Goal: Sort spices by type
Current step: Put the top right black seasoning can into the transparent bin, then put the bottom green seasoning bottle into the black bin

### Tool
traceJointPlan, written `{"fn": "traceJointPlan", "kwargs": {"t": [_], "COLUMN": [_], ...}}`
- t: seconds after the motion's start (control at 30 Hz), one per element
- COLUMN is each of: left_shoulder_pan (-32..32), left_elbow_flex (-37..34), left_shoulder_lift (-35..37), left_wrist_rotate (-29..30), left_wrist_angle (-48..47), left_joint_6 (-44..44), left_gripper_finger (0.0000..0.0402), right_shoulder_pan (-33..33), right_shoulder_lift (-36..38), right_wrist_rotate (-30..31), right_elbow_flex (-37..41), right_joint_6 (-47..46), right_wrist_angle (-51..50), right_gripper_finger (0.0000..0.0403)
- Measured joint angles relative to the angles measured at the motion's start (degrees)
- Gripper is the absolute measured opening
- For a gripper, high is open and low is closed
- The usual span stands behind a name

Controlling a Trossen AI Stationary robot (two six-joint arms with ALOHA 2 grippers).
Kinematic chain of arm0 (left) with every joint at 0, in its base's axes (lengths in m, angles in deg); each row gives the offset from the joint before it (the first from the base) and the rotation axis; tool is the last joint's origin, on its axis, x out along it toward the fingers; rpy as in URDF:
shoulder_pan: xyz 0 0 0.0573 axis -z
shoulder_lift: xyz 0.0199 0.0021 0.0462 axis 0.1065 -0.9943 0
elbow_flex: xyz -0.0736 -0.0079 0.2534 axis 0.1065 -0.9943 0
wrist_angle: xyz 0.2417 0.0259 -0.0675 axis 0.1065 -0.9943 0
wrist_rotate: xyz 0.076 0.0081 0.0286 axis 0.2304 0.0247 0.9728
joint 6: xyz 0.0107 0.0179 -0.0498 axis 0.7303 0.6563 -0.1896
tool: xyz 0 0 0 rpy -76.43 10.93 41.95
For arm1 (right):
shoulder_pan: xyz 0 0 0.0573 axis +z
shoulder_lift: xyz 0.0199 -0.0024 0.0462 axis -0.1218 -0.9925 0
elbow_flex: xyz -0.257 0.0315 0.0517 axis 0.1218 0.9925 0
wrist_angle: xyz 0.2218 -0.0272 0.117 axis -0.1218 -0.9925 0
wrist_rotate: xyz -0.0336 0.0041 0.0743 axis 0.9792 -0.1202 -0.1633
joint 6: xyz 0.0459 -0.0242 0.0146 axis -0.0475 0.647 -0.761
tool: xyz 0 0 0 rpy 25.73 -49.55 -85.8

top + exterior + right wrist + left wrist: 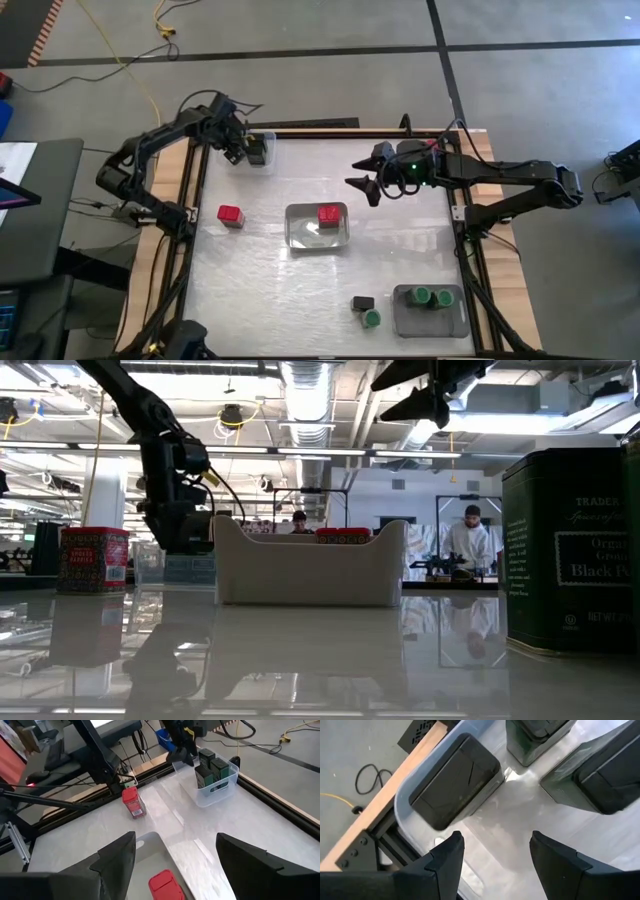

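Note:
At the table's far left stands a clear tray [262, 150] with three black spices [455, 780] upright in it. My left gripper [495, 852] hangs open just above this tray, fingers pointing down over its bare floor, with nothing between them. My right gripper [175, 855] hovers open, high over the table's middle, beyond a grey tray [300, 235] that holds a red spice [328, 214]. Another red spice [231, 215] stands on the table to the left. A black spice [362, 303] and a green spice [371, 318] stand near the front.
A grey tray [455, 320] at the front right holds two green-capped spices [431, 296]. The table's wooden rim and black frame rails [190, 200] run along both sides. Bare table lies between the trays. People stand in the room far behind the table.

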Motion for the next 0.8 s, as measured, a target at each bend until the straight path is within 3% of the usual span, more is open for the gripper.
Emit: {"fn": "traceJointPlan", "kwargs": {"t": [0.37,0.67,0.8], "left_shoulder_pan": [2.9,16.4,23.6], "left_elbow_flex": [0.0,0.0,0.0], "left_shoulder_lift": [13.7,27.5,30.7], "left_wrist_rotate": [-2.9,-1.8,2.5], "left_wrist_angle": [-6.8,-8.2,-8.3], "left_joint_6": [-11.1,-29.0,-36.2], "left_gripper_finger": [0.0217,0.0217,0.0217], "right_shoulder_pan": [-3.2,-5.5,-8.0], "right_shoulder_lift": [0.4,0.2,0.2], "right_wrist_rotate": [0.0,0.7,3.3], "right_elbow_flex": [0.0,0.0,0.0], "right_joint_6": [-4.5,-8.1,-10.4], "right_wrist_angle": [-12.1,-23.4,-28.5], "right_gripper_finger": [0.0303,0.0303,0.0303]}}
